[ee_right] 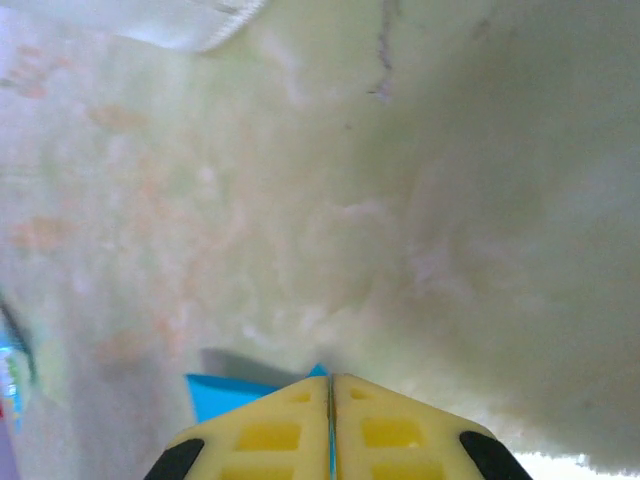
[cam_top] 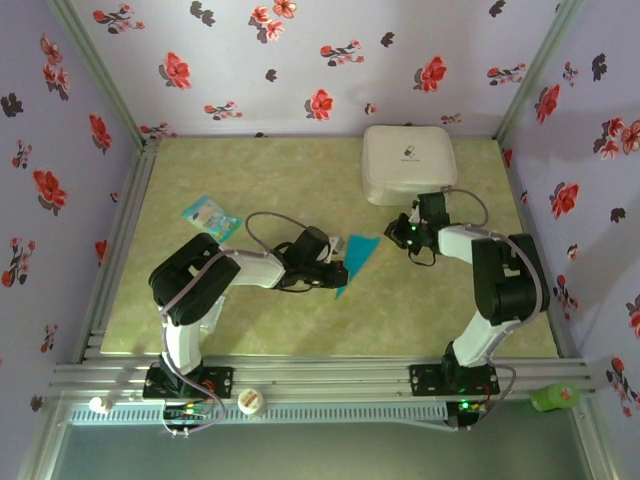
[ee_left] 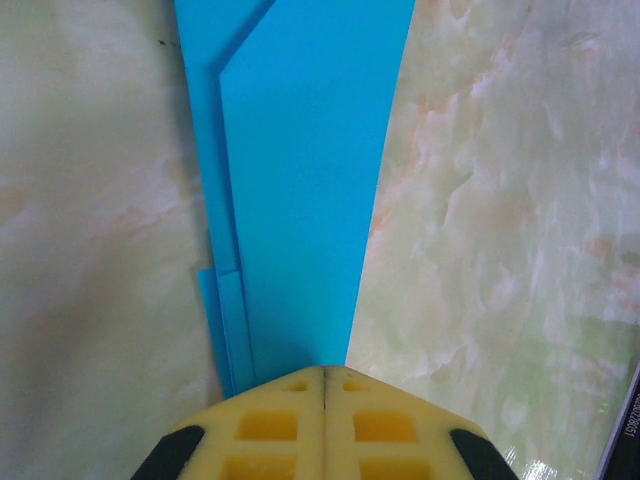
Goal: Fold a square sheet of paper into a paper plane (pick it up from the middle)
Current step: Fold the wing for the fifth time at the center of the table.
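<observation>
My left pincer (ee_left: 325,372) clamps the paper (ee_left: 300,180); its length runs straight ahead to my right pincer (ee_right: 330,377), slightly open near the far tip.

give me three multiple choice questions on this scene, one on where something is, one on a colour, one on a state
1. Where does the white case sit on the table?
A) far side, right half
B) near edge, left half
C) dead centre

2. What colour is the folded paper?
A) red
B) teal-blue
C) white

3. How is the left gripper?
A) wide open above bare table
B) shut on the folded paper
C) shut on the white case

Answers:
1 A, the top view shows it by the far edge on the right.
2 B, the left wrist view shows layered teal-blue paper.
3 B, it is closed with the paper running out from its tip.
</observation>
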Tool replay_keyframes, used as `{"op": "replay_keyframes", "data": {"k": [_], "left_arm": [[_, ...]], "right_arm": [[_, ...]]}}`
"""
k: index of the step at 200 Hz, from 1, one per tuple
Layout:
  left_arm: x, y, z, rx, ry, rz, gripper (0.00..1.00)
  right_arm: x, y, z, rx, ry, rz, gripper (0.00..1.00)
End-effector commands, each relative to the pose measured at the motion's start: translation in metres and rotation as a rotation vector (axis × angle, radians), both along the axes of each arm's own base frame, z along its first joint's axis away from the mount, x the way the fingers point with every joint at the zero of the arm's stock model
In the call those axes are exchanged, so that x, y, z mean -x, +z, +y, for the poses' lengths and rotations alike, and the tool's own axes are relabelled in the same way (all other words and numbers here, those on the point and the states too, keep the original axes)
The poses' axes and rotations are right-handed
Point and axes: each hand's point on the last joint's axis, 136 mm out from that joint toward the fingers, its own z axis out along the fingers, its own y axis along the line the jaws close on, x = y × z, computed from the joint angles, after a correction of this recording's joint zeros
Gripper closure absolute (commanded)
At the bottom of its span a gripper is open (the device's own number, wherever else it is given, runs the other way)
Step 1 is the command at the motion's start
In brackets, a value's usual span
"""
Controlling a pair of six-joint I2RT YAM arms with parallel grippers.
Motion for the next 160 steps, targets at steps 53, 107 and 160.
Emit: {"op": "replay_keyframes", "data": {"k": [53, 107, 160], "left_arm": [[0.028, -0.036, 0.030, -0.161, -0.005, 0.110, 1.00], [0.024, -0.027, 0.026, -0.149, -0.001, 0.107, 1.00], [0.015, 0.012, 0.014, -0.088, 0.017, 0.073, 1.00]], "right_arm": [[0.044, 0.012, 0.062, -0.142, 0.191, -0.028, 0.92], [0.052, -0.022, 0.067, -0.131, 0.201, 0.081, 0.97], [0.067, -0.057, 0.039, 0.042, 0.159, 0.164, 1.00]]}}
